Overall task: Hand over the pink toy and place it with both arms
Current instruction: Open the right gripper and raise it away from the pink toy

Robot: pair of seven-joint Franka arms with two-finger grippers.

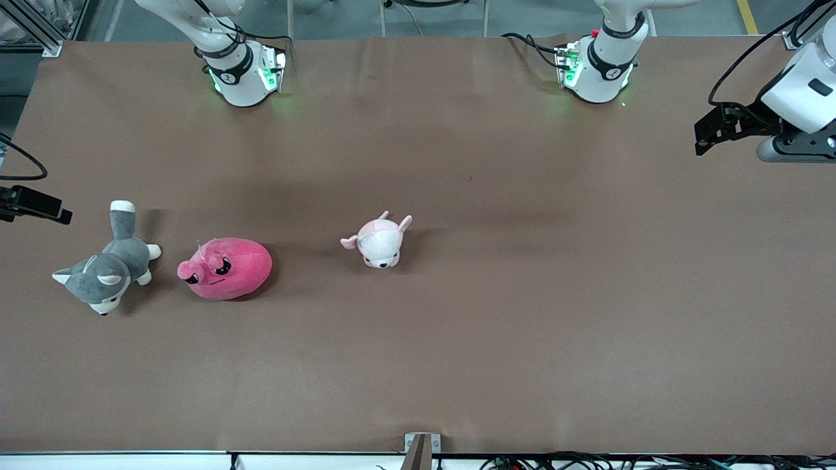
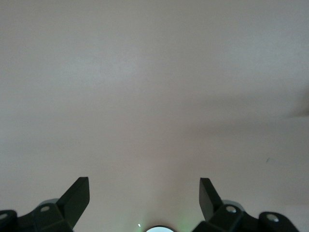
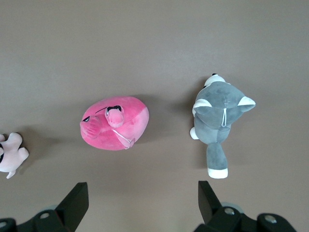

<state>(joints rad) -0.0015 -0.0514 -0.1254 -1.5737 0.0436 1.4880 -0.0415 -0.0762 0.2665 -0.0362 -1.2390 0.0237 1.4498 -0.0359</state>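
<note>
The pink toy is a rounded hot-pink plush with dark angry eyes. It lies on the brown table toward the right arm's end, and it shows in the right wrist view too. My right gripper is open and empty, high over the table, with the toy well clear of its fingers. Both arms' bases show in the front view. My left gripper is open and empty, raised at the left arm's end of the table. The left wrist view shows it over bare table.
A grey-and-white dog plush lies beside the pink toy, closer to the right arm's end. A small pale pink-and-white plush lies near the table's middle. A black part with a cable pokes in at the right arm's end.
</note>
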